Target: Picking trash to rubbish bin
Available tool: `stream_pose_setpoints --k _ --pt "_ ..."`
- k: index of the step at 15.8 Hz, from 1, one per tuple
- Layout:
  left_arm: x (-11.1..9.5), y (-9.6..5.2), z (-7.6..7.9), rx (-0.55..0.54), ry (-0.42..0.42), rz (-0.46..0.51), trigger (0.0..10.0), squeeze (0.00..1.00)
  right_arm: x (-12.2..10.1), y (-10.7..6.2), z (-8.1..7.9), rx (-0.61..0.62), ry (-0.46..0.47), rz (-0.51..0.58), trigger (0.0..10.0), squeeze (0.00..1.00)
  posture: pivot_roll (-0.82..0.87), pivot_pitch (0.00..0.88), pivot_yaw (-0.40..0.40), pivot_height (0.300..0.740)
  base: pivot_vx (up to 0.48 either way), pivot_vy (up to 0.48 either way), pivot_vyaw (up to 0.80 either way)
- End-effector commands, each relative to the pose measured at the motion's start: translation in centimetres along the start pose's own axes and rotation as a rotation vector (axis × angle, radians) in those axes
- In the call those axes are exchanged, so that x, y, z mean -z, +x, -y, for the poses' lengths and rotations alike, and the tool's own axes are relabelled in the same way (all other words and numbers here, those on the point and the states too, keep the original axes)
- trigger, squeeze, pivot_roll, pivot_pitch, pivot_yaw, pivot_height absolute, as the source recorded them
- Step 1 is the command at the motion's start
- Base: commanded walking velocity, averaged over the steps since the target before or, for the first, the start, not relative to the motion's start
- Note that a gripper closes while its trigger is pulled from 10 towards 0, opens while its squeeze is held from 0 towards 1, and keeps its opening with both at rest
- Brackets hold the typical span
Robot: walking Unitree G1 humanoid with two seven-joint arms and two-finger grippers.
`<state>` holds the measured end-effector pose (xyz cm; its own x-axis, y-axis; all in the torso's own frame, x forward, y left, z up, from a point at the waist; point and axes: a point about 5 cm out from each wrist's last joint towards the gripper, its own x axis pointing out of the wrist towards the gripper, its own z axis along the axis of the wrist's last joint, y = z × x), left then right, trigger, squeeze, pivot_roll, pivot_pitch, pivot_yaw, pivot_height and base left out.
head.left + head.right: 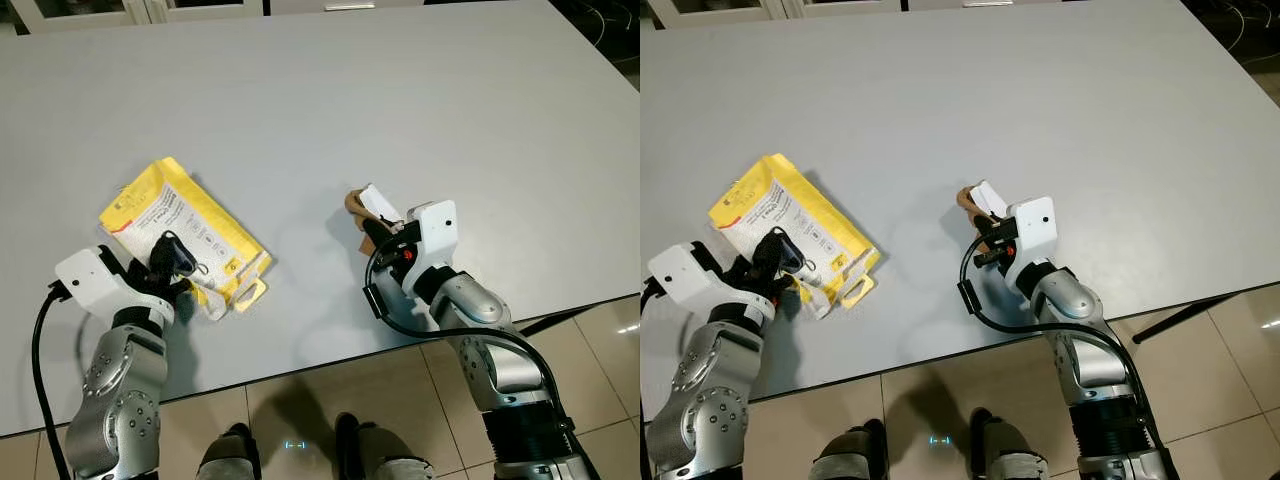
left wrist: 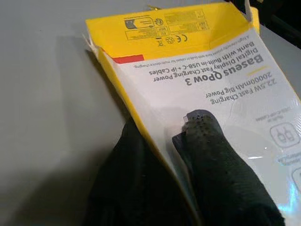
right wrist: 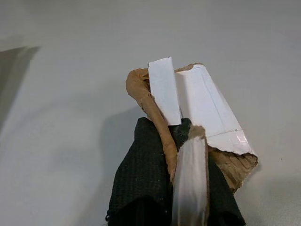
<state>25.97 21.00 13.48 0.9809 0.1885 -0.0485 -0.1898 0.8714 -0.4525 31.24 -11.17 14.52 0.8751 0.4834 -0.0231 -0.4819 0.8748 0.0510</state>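
- Our left gripper point(image 1: 180, 262) is clamped on the near edge of a flattened yellow-and-white power bank package point(image 1: 185, 232) lying on the grey table point(image 1: 400, 90).
- Our right gripper point(image 3: 176, 141) pinches a crumpled brown-and-white cardboard scrap point(image 3: 197, 106), just above the table near its front edge.

Left arm: bending in from the near left, its gripper point(image 1: 172, 262) clamping both black fingers point(image 2: 211, 155) onto a flat item. Right arm: angling in from the near right, its gripper point(image 1: 374, 232) pinching something between closed fingers point(image 3: 141, 169).
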Motion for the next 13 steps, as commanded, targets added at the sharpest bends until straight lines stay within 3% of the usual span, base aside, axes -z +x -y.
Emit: stream_pose_setpoints --k 1,4,5,13 --pt "1.8 -0.5 -0.7 -0.029 0.006 -0.09 0.0 0.0 0.3 -0.4 -0.1 -0.008 0.004 -0.012 10.0 0.0 -0.04 0.249 -0.056 0.74 0.0 0.0 0.0" --pt "1.2 -0.4 -0.3 0.0 0.055 -0.05 0.0 0.0 0.3 -0.3 -0.1 -0.009 0.005 -0.011 10.0 0.0 -0.04 0.248 -0.057 0.74 0.0 0.0 0.0" --pt "0.5 -0.5 0.2 0.04 0.117 -0.007 0.0 0.0 0.2 -0.2 -0.1 -0.007 0.006 -0.007 10.0 0.0 -0.03 0.243 -0.059 0.74 0.0 0.0 0.0" --pt "-1.2 -1.0 1.9 0.163 0.261 0.057 0.0 0.0 -0.4 1.2 -0.2 -0.008 0.019 0.029 10.0 0.0 -0.01 0.192 -0.053 0.74 0.0 0.0 0.0"
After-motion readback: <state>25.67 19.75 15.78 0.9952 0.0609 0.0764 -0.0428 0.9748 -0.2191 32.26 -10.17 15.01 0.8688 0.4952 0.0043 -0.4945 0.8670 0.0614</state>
